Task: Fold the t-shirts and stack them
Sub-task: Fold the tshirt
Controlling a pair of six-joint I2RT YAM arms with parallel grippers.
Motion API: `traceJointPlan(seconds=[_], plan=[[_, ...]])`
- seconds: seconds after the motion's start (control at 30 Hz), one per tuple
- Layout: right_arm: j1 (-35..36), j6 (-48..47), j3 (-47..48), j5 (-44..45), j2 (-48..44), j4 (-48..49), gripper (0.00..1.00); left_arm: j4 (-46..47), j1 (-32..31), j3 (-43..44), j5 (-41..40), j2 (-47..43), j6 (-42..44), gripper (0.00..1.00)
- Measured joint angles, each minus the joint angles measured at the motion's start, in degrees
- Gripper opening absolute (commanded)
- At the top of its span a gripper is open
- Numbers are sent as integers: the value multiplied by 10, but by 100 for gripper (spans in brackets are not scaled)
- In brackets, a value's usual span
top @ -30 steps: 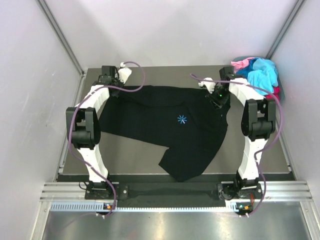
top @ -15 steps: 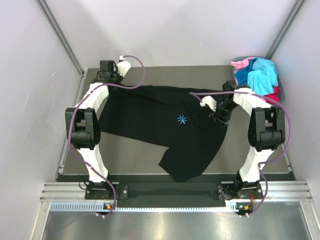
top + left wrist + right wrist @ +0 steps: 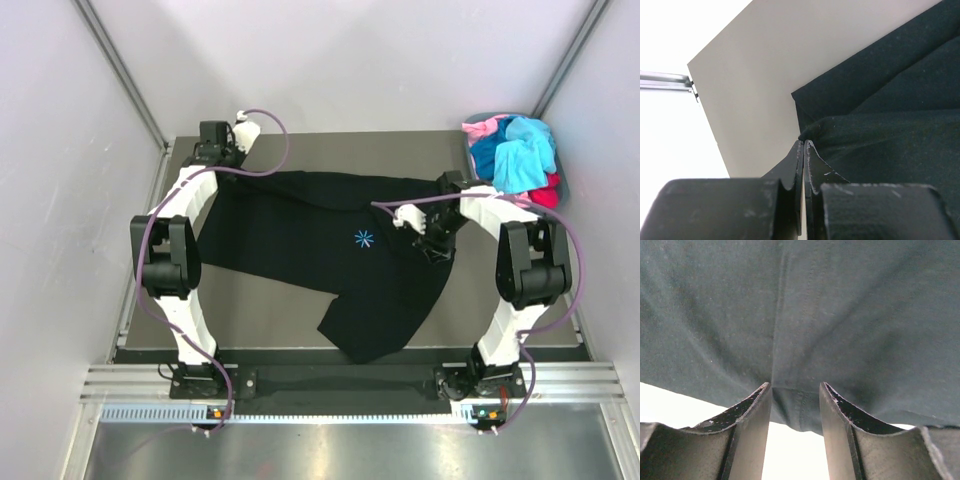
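Note:
A large black t-shirt [image 3: 330, 250] with a light-blue starburst logo [image 3: 364, 239] lies spread and rumpled across the table. My left gripper [image 3: 222, 168] sits at the shirt's far left corner. In the left wrist view this gripper [image 3: 804, 144] is shut, pinching the edge of the black cloth [image 3: 890, 130]. My right gripper [image 3: 432, 248] hangs over the shirt's right side. In the right wrist view its jaws [image 3: 795, 387] stand apart, with a hem of the black cloth [image 3: 815, 315] lying loose between the fingertips. Other t-shirts, turquoise [image 3: 525, 150], pink [image 3: 483, 128] and red [image 3: 546, 190], are piled at the far right.
A grey-blue basket [image 3: 468, 146] holds the coloured pile at the table's far right corner. Grey walls close in the table on the left, back and right. Purple cables loop over both arms. Bare tabletop [image 3: 270, 320] shows in front of the shirt at left.
My right gripper has moved from the shirt's far right corner toward the near side and over the cloth, its jaws widening. The left gripper shifted slightly farther back and stayed shut.

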Motion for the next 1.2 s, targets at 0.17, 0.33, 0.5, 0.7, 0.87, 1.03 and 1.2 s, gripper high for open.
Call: traceJointPlan(seconds=[0.17,0.33,0.5,0.7,0.87,1.03,1.2], plan=[[11,-1,-26,10,0,17,43,0,0,-4,-3,0,0,0],[12,-2,-39,17,0,35,43,-1,0,-11,-8,0,0,0],[17,7,-52,28,-9,58,37,-1,0,-15,-8,0,0,0],[22,24,-59,49,-12,89,13,-1,-2,-17,-9,-1,0,0],[22,33,-67,59,-25,101,11,-3,-2,-19,-8,-6,0,0],[22,37,-62,69,-57,96,9,-4,-2,-20,0,-16,0,0],[22,48,-12,73,-87,74,4,-4,-2,-22,17,-29,2,0]])
